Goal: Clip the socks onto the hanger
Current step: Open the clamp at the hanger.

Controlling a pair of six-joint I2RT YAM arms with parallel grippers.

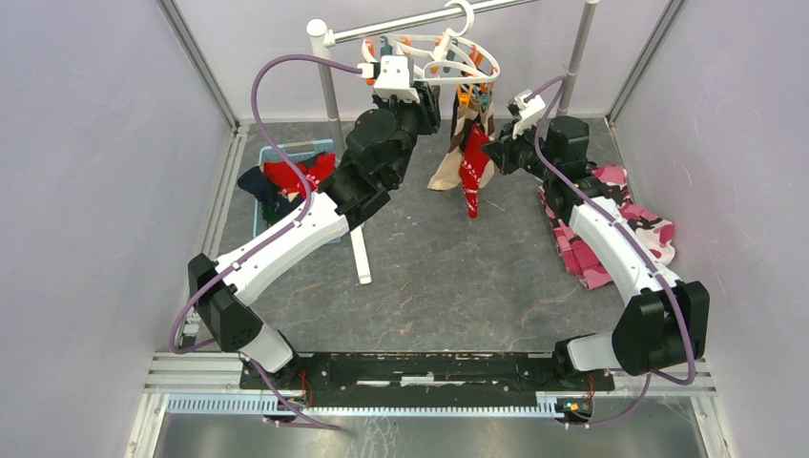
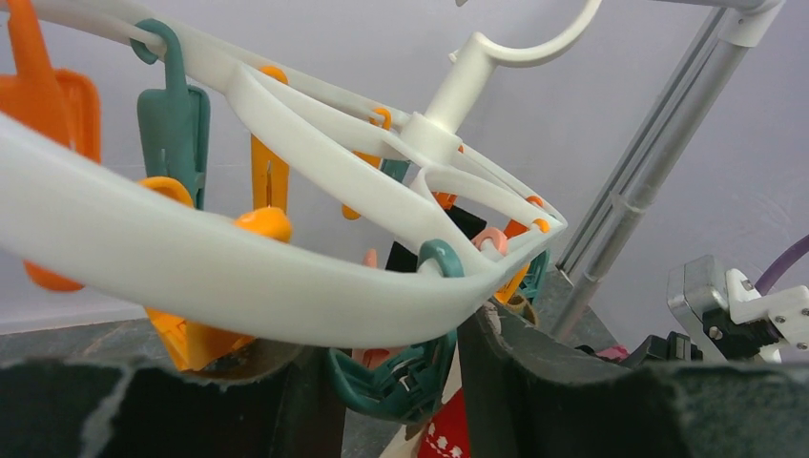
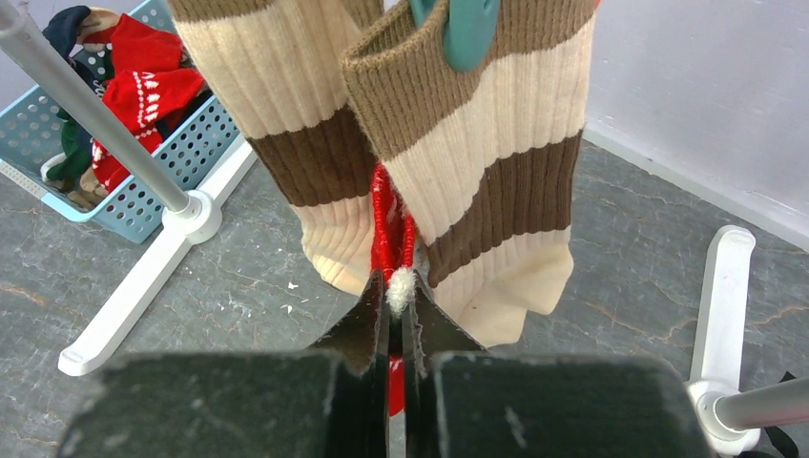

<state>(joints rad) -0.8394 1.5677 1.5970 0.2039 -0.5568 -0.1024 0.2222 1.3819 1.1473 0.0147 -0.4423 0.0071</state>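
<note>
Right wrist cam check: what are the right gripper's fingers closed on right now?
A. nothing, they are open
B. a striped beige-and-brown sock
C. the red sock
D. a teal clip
C: the right gripper is pinched shut on the edge of the red sock, which hangs between the two striped socks.

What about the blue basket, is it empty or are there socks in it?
Not empty. The basket holds a red sock with a white pattern and some dark ones, piled up past its rim.
</note>
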